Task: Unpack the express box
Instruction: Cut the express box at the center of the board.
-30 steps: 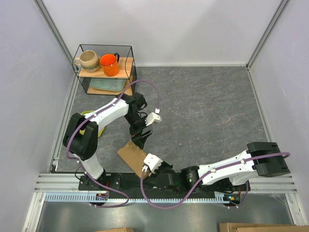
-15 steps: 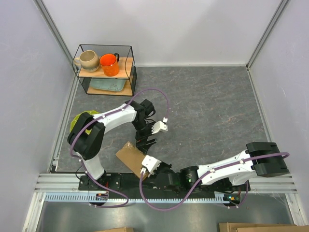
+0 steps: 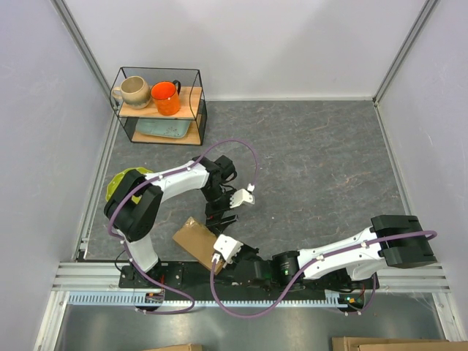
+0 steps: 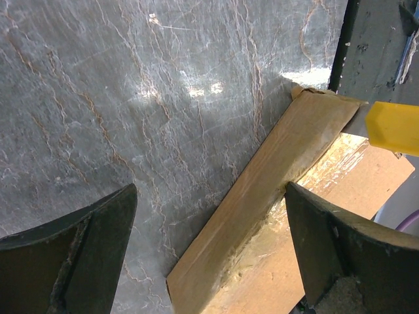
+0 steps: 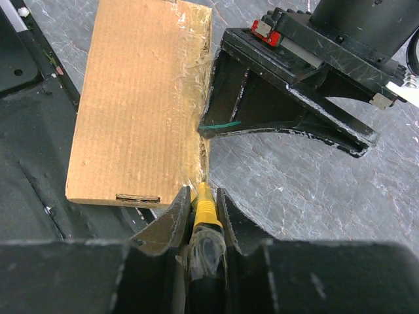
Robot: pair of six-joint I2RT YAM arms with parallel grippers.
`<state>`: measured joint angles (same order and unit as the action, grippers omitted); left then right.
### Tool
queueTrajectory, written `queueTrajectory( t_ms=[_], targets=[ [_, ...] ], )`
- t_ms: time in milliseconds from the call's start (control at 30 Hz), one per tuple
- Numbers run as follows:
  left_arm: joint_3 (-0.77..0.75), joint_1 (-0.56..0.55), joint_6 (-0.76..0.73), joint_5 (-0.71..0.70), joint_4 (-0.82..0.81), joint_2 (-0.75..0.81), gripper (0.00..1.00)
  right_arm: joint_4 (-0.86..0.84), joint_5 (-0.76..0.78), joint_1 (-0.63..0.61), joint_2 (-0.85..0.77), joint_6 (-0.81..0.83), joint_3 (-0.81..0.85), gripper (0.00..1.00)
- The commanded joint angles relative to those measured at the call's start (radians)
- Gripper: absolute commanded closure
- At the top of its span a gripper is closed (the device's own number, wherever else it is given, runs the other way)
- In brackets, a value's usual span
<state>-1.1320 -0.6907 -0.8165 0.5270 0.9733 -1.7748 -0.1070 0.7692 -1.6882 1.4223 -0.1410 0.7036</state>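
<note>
Right fingers (image 5: 169,222) stand narrow, clamped on a yellow cutter (image 5: 205,210). Its thin blade tip pokes out ahead of them and meets the near corner of the box (image 5: 131,104), where clear tape (image 5: 191,78) runs along the long edge. Left fingers (image 4: 78,242) are spread wide and hold nothing. They hang just beyond the cutter tip, one over the bare table (image 4: 131,98) and the other above the taped side of the box, so that long edge passes between them. The box lies on the table, shut and taped, just ahead and to the left of the right fingers.

The step in hand looks to be slitting the tape. To do it well, the blade should run along the taped edge, away from the right fingers. It should go shallow enough to part the tape without digging into the cardboard or whatever is inside. The box looks light and may slide under the push, so the left fingers would best press down on it or brace its far end first. As placed now they sit across the line of the cut, and a clash there is the main risk. Whether the tip has already pierced the tape I cannot tell.
</note>
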Motion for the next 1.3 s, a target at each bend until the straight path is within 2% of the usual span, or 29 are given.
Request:
queueTrajectory(
  t_ms=[0, 200, 367, 700, 1000, 1267],
  targets=[
    [0.034, -0.006, -0.035, -0.090, -0.093, -0.011, 0.01, -0.037, -0.018, 0.004, 0.006, 0.012, 0.002, 1.00],
    [0.015, -0.006, 0.013, -0.122, -0.140, -0.009, 0.01, -0.040, -0.030, 0.005, 0.017, 0.014, 0.005, 1.00],
    [0.037, -0.006, 0.091, -0.189, -0.241, 0.021, 0.01, -0.051, -0.041, 0.004, 0.023, 0.012, 0.000, 1.00],
    [0.185, -0.007, 0.197, -0.349, -0.442, 0.064, 0.01, -0.059, -0.053, 0.004, 0.026, 0.001, -0.007, 1.00],
    [0.267, -0.015, 0.217, -0.374, -0.441, 0.153, 0.01, -0.057, -0.048, 0.005, 0.030, 0.003, 0.000, 1.00],
    [0.236, -0.016, 0.227, -0.386, -0.340, 0.259, 0.01, -0.063, -0.002, 0.002, 0.012, 0.129, 0.048, 1.00]
  ],
)
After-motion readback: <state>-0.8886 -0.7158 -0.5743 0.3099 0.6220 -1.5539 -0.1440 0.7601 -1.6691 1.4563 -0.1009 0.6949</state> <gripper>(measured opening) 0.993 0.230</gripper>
